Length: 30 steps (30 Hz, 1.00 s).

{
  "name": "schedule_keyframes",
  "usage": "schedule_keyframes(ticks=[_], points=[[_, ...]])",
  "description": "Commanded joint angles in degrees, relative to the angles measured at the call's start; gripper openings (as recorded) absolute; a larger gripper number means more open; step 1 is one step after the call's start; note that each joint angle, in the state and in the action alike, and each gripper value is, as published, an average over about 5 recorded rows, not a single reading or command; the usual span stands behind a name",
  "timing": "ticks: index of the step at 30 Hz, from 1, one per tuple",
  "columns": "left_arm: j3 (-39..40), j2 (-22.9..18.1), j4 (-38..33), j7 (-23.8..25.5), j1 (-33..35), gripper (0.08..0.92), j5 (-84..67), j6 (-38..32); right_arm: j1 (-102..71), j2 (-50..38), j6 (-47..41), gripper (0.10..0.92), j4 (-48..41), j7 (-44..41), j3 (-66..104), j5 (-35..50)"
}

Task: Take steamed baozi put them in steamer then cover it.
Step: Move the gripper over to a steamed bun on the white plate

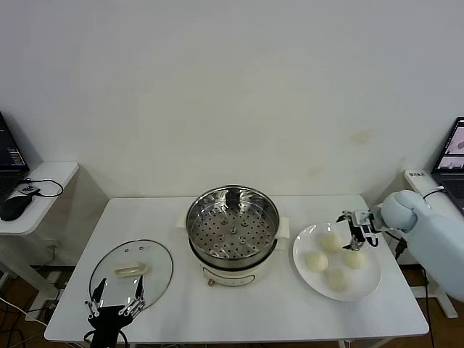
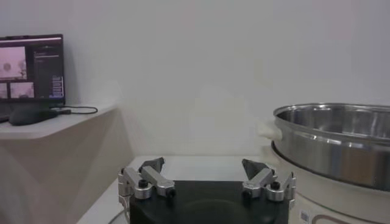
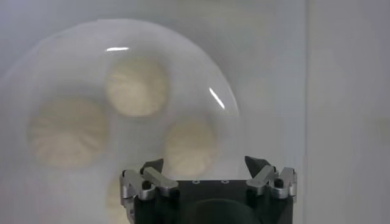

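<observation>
your right pincer [image 1: 354, 233] hangs spread and empty over the white plate [image 1: 366, 284], at about three o'clock from the steamer [image 1: 232, 226], lined up above the four baozi [image 1: 315, 261] so it can drop onto one. all four buns sit on that plate; none is in the steamer yet, whose perforated tray lies bare at the middle of the table [image 1: 254, 308]. the cover [image 1: 131, 273] rests flat at eight o'clock from the steamer, out of the loading path. your left pincer [image 1: 114, 305] waits spread at the cover's near edge, likely staged for the lid later.
</observation>
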Motion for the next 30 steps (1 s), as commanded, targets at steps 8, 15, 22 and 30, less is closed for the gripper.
schedule_keyframes(ticks=[8, 15, 22, 30], points=[[-0.94, 0.30, -0.17, 0.13, 0.02, 0.823, -0.14, -0.01, 3.13, 5.82, 0.39, 0.823, -6.87, -0.19, -4.63, -2.60], [-0.87, 0.29, 0.19, 0.15, -0.40, 0.823, -0.27, -0.01, 2.69, 6.85, 0.09, 0.806, -8.55, 0.05, -4.64, -4.28], [-0.94, 0.35, 0.47, 0.13, -0.66, 0.823, -0.38, -0.02, 2.85, 7.52, -0.09, 0.739, -9.45, 0.30, -4.64, -4.76], [-0.98, 0.44, 0.50, 0.11, -0.69, 0.823, -0.45, 0.01, 3.50, 6.91, -0.13, 0.630, -8.90, -0.33, -5.05, -4.08]])
